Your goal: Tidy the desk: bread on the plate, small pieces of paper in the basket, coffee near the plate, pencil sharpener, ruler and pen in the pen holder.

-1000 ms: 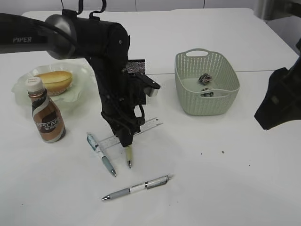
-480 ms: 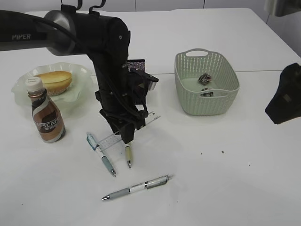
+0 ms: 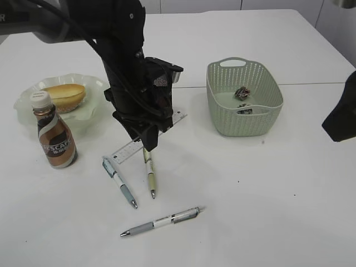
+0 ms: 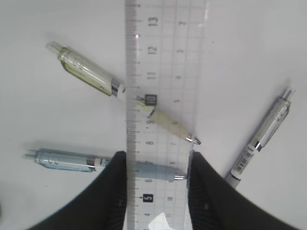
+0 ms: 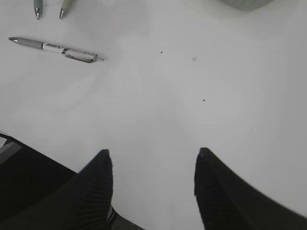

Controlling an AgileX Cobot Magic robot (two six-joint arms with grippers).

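the step in hand looks like the ruler's trip to the pen holder: the left hand [image 4: 158, 165] has its two dark fingers closed on either long edge of the clear ruler [image 4: 160, 72], gripping it near its middle, and in the exterior view the ruler sticks out slantwise from under the arm, apparently lifted clear of the worktop [image 3: 267, 194], though the arm hides part of it. three pens lie below on the worktop: a yellow-green pen [image 3: 150, 175], a pale blue pen [image 3: 119, 182] and a grey-and-white pen [image 3: 162, 221], all well apart from the basket [image 3: 243, 100], which already holds small paper scraps. bread [image 3: 64, 94] sits on the plate [image 3: 28, 97] with the coffee bottle [image 3: 54, 133] just beside it, so those parts seem settled. the dark mesh pen holder [image 3: 162, 82] stands right behind the left arm, mostly hidden. the right hand [image 5: 151, 179] hangs spread wide over bare worktop, holding nothing. the next move likely calls for tipping the ruler upright and lining its end over the holder's mouth before letting go.
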